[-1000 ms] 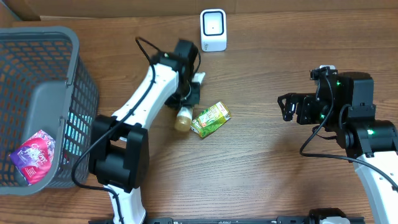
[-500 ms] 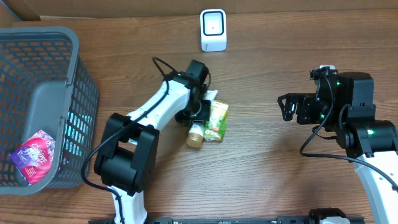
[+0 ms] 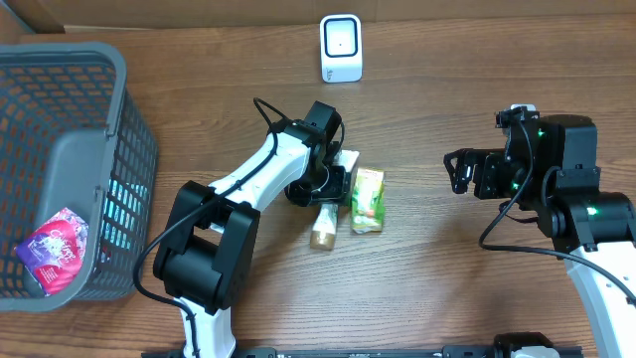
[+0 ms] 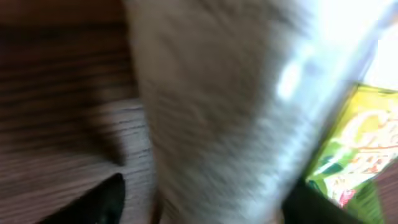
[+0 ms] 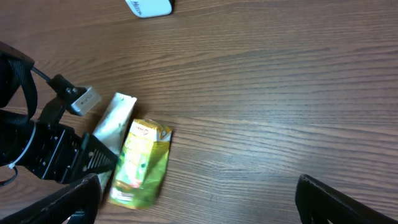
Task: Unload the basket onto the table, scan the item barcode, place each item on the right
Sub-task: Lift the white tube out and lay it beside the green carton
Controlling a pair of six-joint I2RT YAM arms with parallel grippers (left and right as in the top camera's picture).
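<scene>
A white tube with a tan cap (image 3: 324,227) lies on the table, its flat end (image 3: 345,160) pointing away. My left gripper (image 3: 322,189) sits over its middle. In the left wrist view the blurred tube (image 4: 217,112) fills the space between the fingers (image 4: 109,199), and a gap shows on the left side, so the left gripper (image 4: 208,208) is open. A green pouch (image 3: 366,199) lies right against the tube (image 5: 115,121). The white barcode scanner (image 3: 341,47) stands at the back. My right gripper (image 3: 455,171) hovers open and empty at the right.
A grey basket (image 3: 99,60) stands at the left with a pink packet (image 3: 55,249) inside. The right wrist view shows the green pouch (image 5: 142,165), the scanner's base (image 5: 149,6) and bare wood under the right gripper (image 5: 199,205).
My left arm swung right and toward the front with the tube, pushing the green pouch rightward. Its jaws have opened off the tube. The right arm has not moved.
</scene>
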